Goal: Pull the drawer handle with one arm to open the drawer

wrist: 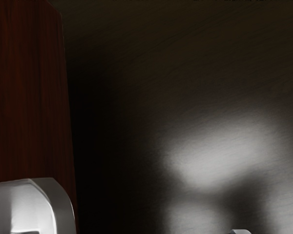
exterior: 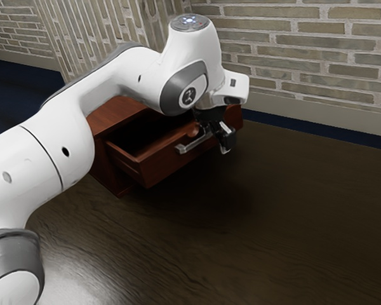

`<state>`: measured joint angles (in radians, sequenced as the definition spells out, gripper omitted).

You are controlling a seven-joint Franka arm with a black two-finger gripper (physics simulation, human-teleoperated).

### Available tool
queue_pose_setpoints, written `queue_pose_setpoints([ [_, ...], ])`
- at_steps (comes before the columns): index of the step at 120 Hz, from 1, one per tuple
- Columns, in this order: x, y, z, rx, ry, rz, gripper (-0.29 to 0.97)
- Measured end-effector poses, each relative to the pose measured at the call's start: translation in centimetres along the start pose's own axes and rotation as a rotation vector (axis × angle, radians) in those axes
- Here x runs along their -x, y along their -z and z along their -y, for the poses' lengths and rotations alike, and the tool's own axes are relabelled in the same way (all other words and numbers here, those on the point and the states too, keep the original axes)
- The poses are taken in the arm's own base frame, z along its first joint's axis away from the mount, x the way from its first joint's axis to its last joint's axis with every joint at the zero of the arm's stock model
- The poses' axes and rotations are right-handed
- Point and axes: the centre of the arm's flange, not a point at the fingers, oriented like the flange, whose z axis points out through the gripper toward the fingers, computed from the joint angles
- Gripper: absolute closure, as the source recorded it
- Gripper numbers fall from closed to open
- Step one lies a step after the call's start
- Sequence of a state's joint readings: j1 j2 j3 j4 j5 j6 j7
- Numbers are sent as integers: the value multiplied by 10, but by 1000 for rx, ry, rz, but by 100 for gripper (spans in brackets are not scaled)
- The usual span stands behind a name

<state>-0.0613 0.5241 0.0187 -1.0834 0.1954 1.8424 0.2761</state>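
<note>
The drawer (exterior: 162, 166) stands pulled partway out of the red-brown cabinet (exterior: 105, 124) on the dark tabletop (exterior: 273, 210), its hollow interior showing. The gripper (exterior: 217, 136) hangs at the silver handle (exterior: 192, 145), at its end toward the exterior view's right, fingers apparently spread and released. The opening looks largely done, with only further travel left.

The counter (exterior: 279, 222) is dark brown wood with thin lines in it. A soft bright patch (wrist: 219, 151) shines on it. Behind the counter stands a wall of pale bricks (exterior: 317, 38). Beside the bricks are thin upright slats (exterior: 95, 25). A dark blue floor (exterior: 317, 127) lies below the wall.
</note>
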Motion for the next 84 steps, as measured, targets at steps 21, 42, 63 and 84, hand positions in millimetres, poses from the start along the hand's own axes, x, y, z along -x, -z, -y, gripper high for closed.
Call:
queue_pose_setpoints([
  [21,-3,2,-12,-4,-5,6,27],
  [42,-7,5,-26,-2,-11,12,22],
  [63,-14,38,-58,-108,-84,-1,26],
  [84,5,129,-71,-124,-104,-69,11],
])
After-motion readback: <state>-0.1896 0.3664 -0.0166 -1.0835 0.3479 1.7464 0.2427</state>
